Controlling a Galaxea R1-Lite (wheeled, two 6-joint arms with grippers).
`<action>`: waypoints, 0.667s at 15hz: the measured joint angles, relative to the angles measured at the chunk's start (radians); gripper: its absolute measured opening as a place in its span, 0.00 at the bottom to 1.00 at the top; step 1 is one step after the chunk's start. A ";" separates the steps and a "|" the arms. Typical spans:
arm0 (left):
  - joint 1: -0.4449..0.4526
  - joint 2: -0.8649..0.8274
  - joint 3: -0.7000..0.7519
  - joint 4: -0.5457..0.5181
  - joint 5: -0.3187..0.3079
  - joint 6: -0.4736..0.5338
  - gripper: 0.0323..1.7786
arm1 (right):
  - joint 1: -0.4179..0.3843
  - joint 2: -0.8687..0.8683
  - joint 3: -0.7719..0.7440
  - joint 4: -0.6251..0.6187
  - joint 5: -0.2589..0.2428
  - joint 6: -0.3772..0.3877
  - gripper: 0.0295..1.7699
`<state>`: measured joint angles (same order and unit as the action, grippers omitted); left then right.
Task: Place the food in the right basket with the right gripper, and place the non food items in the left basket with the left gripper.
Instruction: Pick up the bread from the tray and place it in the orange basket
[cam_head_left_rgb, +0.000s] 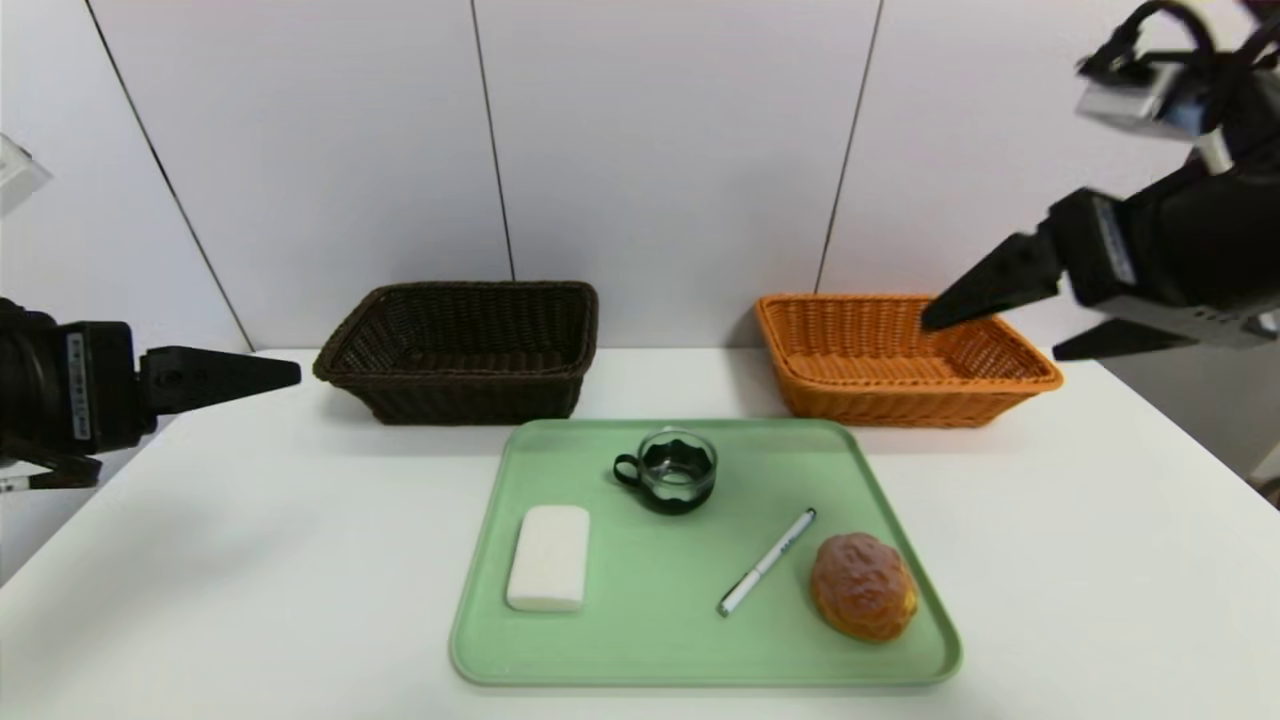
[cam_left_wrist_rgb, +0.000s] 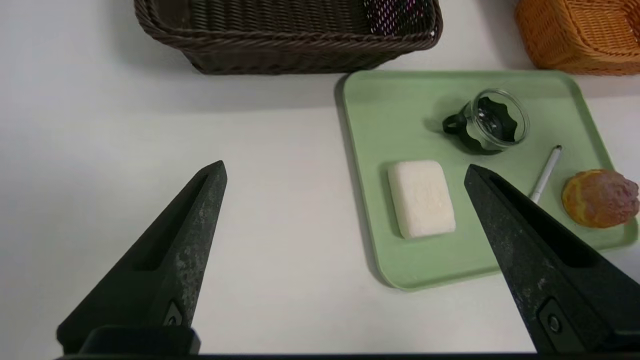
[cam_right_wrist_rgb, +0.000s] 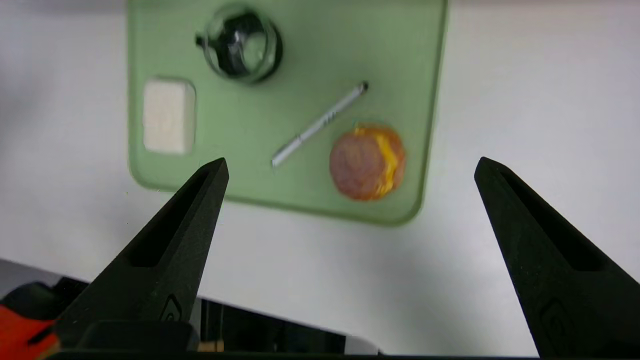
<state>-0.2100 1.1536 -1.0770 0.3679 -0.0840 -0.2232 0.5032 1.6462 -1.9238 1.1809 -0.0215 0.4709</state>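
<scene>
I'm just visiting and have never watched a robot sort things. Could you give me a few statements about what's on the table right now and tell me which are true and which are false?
1. The bun lies on the green tray. True.
2. The pen is in the dark brown basket. False: it lies on the tray, between the white block and the bun.
3. The orange basket holds nothing that shows. True.
4. The right gripper is holding the bun. False: it is open and up in the air, holding nothing.
5. The glass cup lies tipped over on the table. False: it stands upright on the tray.
6. The left gripper is open. True.
</scene>
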 joint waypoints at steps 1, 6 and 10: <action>-0.035 0.017 0.000 0.000 0.027 -0.007 0.95 | 0.026 0.034 -0.012 0.063 0.000 0.024 0.96; -0.156 0.093 0.029 0.000 0.129 -0.017 0.95 | 0.089 0.153 -0.023 0.160 0.005 0.094 0.96; -0.210 0.166 0.029 -0.067 0.161 -0.050 0.95 | 0.095 0.230 -0.007 0.159 -0.005 0.097 0.96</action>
<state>-0.4198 1.3191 -1.0477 0.3006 0.0774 -0.2732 0.5979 1.8757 -1.9306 1.3402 -0.0268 0.5681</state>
